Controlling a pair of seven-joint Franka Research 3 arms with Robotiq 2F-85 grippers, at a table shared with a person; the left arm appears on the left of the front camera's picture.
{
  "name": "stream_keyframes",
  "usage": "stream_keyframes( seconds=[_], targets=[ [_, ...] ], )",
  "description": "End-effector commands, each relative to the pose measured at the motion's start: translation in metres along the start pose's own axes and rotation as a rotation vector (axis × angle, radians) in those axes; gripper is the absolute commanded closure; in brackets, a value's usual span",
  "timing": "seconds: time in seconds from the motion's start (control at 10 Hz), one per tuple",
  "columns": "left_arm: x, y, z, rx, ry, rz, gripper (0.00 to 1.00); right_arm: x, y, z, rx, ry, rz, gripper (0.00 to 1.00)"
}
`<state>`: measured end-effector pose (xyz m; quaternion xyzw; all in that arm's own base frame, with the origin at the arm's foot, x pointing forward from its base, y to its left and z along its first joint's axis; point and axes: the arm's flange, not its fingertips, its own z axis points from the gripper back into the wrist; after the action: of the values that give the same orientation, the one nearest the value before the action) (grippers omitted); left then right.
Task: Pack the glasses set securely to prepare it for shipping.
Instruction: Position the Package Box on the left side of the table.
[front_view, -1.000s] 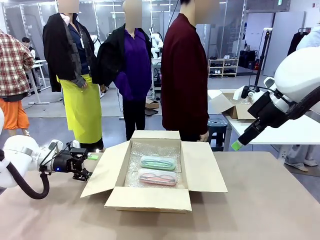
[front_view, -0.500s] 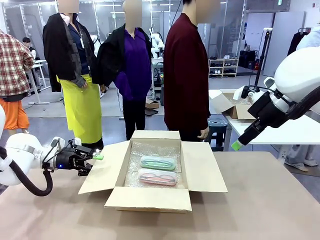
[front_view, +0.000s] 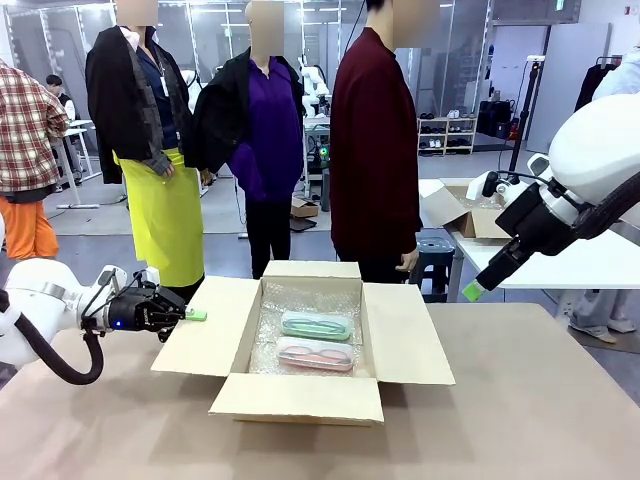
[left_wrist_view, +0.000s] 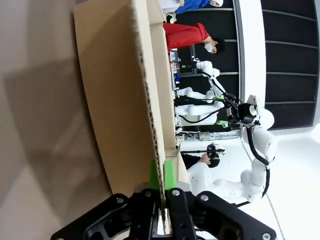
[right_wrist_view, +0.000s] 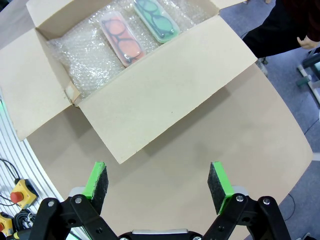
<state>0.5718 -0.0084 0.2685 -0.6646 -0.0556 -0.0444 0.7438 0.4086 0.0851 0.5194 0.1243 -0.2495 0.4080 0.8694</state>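
Note:
An open cardboard box (front_view: 300, 396) stands mid-table, lined with bubble wrap (front_view: 300, 300). Inside lie the glasses set: a mint green case (front_view: 316, 325) and, nearer me, a translucent pink case (front_view: 314, 354). My left gripper (front_view: 190, 315) is shut on the outer edge of the box's left flap (front_view: 205, 335). In the left wrist view the flap (left_wrist_view: 115, 100) runs edge-on between the green pads of the left gripper (left_wrist_view: 162, 176). My right gripper (front_view: 474, 290) hangs high to the right of the box and stands open (right_wrist_view: 158, 184) above bare tabletop, with the pink case (right_wrist_view: 120, 37) and green case (right_wrist_view: 156, 19) beyond.
A person in a dark red top stands behind the box, one hand (front_view: 408, 270) hanging near its far right corner. A second table with another open box (front_view: 470, 215) is at the back right. Bare brown tabletop (front_view: 520, 420) lies in front of and to the right of the box.
My left gripper has moved up and right to the left flap's edge and shut on it, and the flap has risen a little. The right arm has stayed still.

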Motion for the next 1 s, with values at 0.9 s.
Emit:
stream_keyframes(
  seconds=[0.9],
  targets=[
    [-0.023,-0.091,0.065,0.316,-0.064,0.098,1.00,0.002,0.004,0.001,-0.005,0.010,-0.019,0.00]
  ],
)
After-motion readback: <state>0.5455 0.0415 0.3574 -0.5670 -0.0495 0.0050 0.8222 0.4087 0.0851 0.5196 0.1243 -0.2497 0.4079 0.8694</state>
